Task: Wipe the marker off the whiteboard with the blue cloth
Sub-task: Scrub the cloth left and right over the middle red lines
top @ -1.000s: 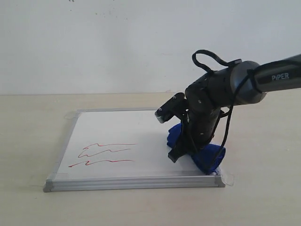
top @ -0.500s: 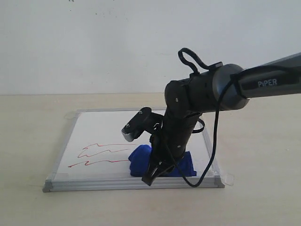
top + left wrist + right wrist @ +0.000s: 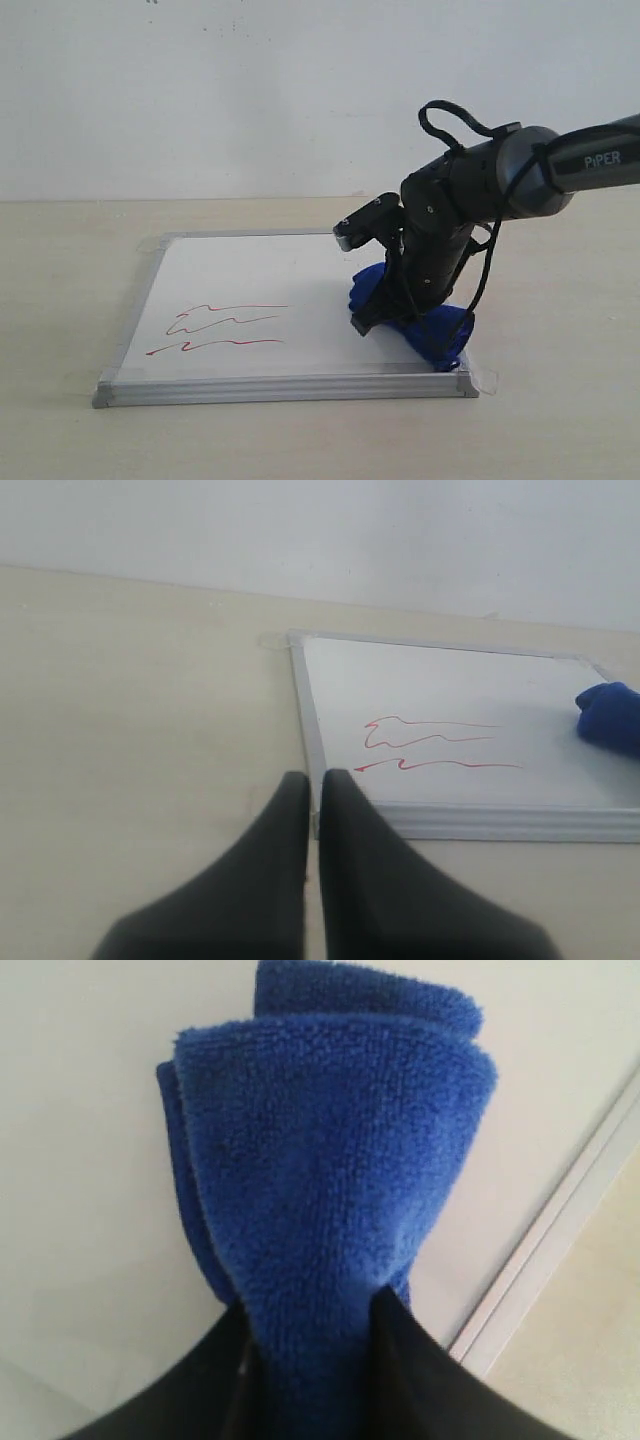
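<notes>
The right gripper (image 3: 315, 1335) has its jaws narrowed onto a bunched fold of the blue cloth (image 3: 330, 1160), which bulges out beyond the fingertips in thick rolls. It is a pinch on soft pile, not a firm clamp, so a hard drag could pull the cloth out of the fingers.

In the exterior view the right gripper (image 3: 385, 312) points down at the whiteboard (image 3: 250, 270), with the blue cloth (image 3: 440, 330) lying by the board's right edge, toward its near right corner. Part of the cloth trails close to the silver frame (image 3: 540, 1250). If that tail catches the frame or the tape tab (image 3: 485, 380) at the corner, the wipe could snag or tug the board across the desk (image 3: 60, 300).

The marker (image 3: 225, 325) is three red wavy strokes in the board's left half, nearer its front edge, well apart from the cloth and untouched. Clearing them needs a long sweep. Too little pressure would smear the red, and too much risks the dark fingertips scraping the board. I cannot tell how firmly the cloth bears on the surface.

The left gripper (image 3: 315, 780) has its jaws almost together on nothing, over the desk just off the board's near left corner. A sweep running past the left edge could meet it.
</notes>
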